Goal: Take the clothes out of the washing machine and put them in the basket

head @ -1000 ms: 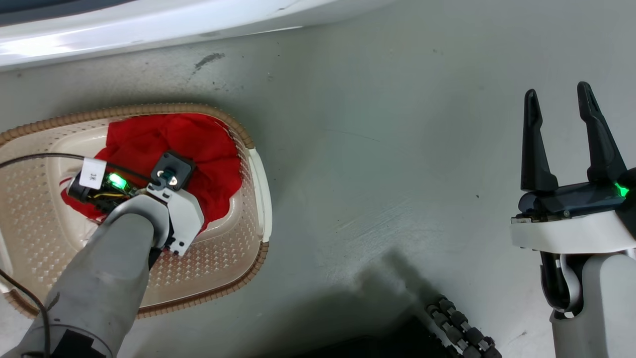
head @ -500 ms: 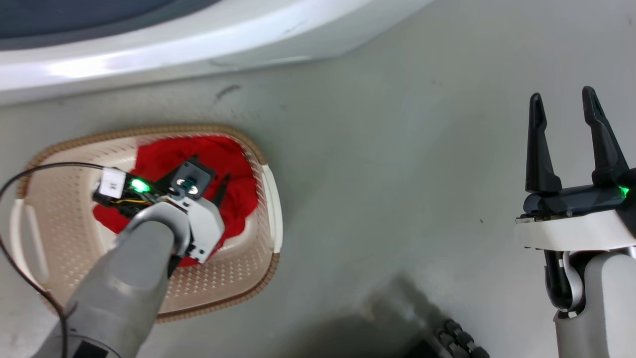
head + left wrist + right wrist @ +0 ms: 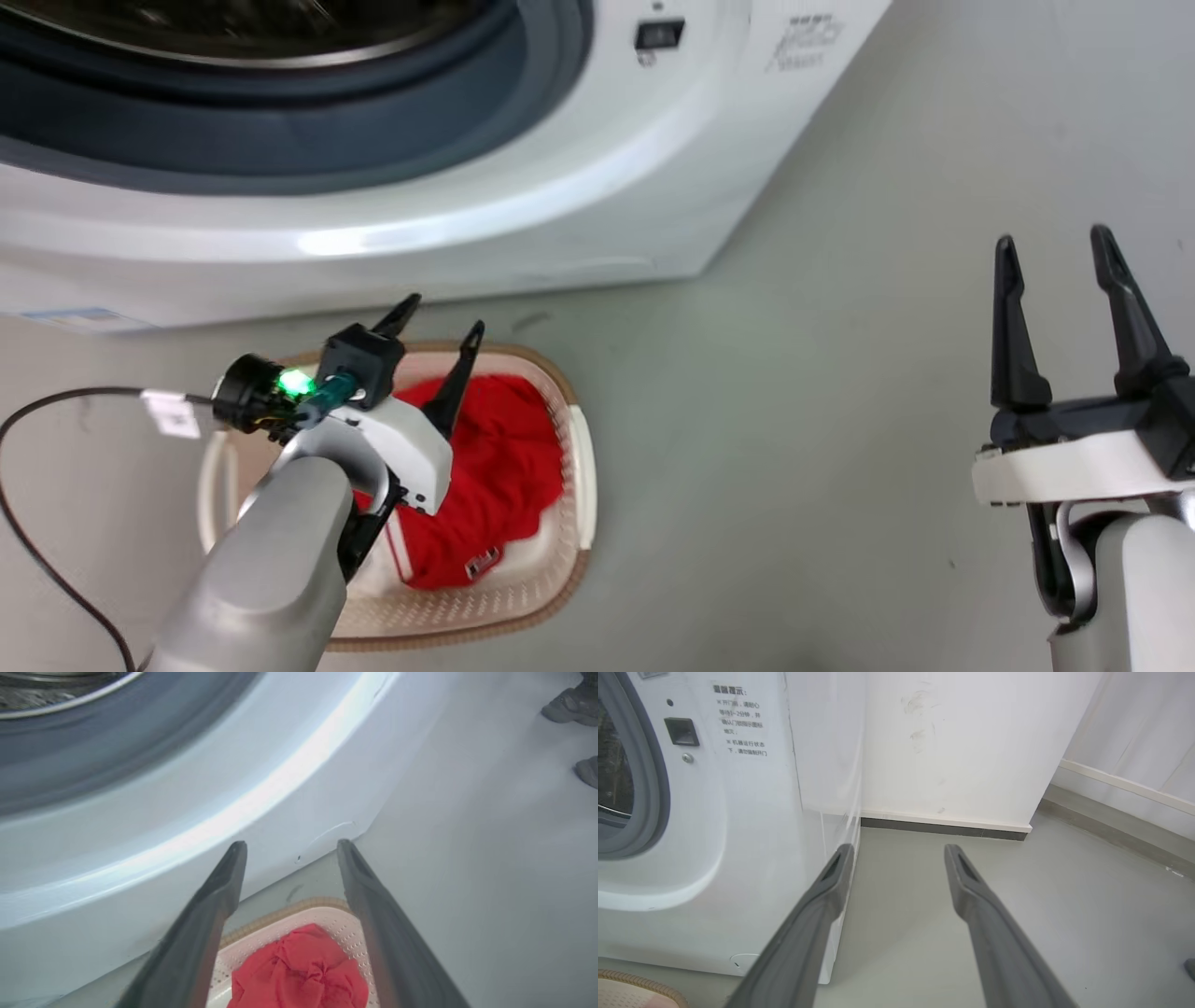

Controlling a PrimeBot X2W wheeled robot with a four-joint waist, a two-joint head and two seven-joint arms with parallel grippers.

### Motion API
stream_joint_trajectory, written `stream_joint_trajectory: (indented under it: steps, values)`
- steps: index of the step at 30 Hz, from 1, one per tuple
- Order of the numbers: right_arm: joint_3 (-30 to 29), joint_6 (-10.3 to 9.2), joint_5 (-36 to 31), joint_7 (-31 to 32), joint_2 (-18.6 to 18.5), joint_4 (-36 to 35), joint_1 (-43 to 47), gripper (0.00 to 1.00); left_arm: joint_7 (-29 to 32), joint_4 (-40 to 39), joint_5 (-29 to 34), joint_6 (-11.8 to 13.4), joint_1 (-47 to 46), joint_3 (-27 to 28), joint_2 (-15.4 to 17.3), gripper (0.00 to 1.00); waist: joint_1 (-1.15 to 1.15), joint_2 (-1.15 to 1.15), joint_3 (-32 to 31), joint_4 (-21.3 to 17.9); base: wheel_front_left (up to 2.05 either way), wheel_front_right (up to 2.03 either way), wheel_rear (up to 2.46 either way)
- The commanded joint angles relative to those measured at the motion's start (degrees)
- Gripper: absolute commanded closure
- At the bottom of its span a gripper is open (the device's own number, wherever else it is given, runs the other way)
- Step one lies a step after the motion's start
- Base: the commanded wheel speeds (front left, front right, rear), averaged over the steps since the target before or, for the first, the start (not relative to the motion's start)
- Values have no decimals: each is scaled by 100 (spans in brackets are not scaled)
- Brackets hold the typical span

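Left claw (image 3: 442, 315) released, empty, over basket (image 3: 581, 467) | right claw (image 3: 1053, 238) released, empty, well apart over floor (image 3: 794, 420) | clothes (image 3: 495, 467) in basket, below left claw | washer (image 3: 467, 215) drum cut off, blurred | left wrist: shoes (image 3: 563, 709) at edge | right wrist: washer label (image 3: 738, 721)

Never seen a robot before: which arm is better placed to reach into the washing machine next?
Probably left: the left pincer, open and empty above the basket, is close to the washing machine opening; the right pincer hangs farther right over floor.
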Motion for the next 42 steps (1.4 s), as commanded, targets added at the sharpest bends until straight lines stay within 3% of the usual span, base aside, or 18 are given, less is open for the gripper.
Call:
stream_joint_trajectory:
  steps: [1,14,23,34,42]
  values:
    - [-28,-5,-39,-12,-2,22,93,0,-13,-255,-4,15,212,145,14,0,1,0,-561,358,0,0,0]
    - [-32,-5,-26,-11,-4,145,585,0,-13,-2503,454,690,1798,1544,83,0,1,0,-1728,939,0,0,0]
    - [-187,-4,238,-11,-4,169,1103,0,-13,-3668,826,982,3204,2206,-336,0,1,0,-2507,1152,0,0,0]
    - [-160,-4,420,-11,-5,154,1661,0,-13,-4055,1260,1039,4107,2487,-781,0,1,0,-2887,1157,0,0,0]
    - [-126,-4,374,-11,-5,202,1810,0,-13,-3960,1360,875,4289,2679,-929,0,1,0,-2957,1088,0,0,0]
